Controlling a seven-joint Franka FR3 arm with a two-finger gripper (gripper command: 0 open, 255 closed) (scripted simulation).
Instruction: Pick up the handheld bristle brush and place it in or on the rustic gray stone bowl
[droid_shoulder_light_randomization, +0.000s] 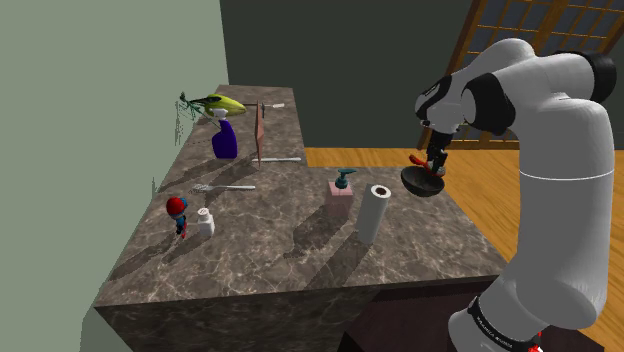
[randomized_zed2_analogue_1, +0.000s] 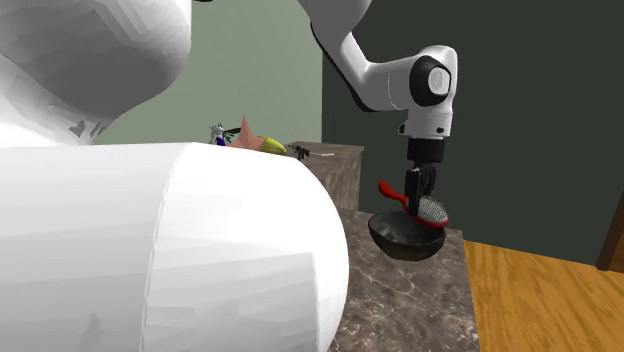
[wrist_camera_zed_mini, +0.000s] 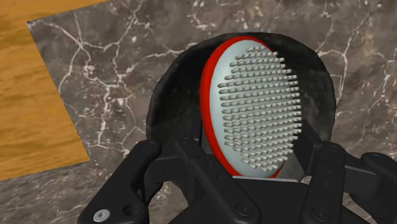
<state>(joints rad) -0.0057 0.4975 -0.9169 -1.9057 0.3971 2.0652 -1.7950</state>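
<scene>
Red-rimmed oval handheld brush (droid_shoulder_light_randomization: 418, 159) with a grey bristle pad shows in the shoulder view as little more than a red sliver just above the dark, rough, round stone bowl (droid_shoulder_light_randomization: 422, 182). Most of it is hidden by the all-black gripper (droid_shoulder_light_randomization: 435, 163) hanging right over the bowl, and whether brush and bowl touch cannot be told there. The bowl stands on the dark veined marble counter (droid_shoulder_light_randomization: 300, 250), with a white upright paper roll (droid_shoulder_light_randomization: 375, 212) near the bowl, toward the shoulder view's left. In the second exterior view the brush lies tilted over the bowl, its red handle sticking out past the bowl's rim and its bristled head dipping to the bowl's mouth; the bulky white arm (randomized_zed2_analogue_1: 150, 250) cuts off much of the counter in front of the bowl. In the wrist view the bristle face turns toward the camera with the bowl's dark hollow behind it. The black fingers (wrist_camera_zed_mini: 191, 159) clasp the head from both sides at its end nearest the hand, which hides the handle.
</scene>
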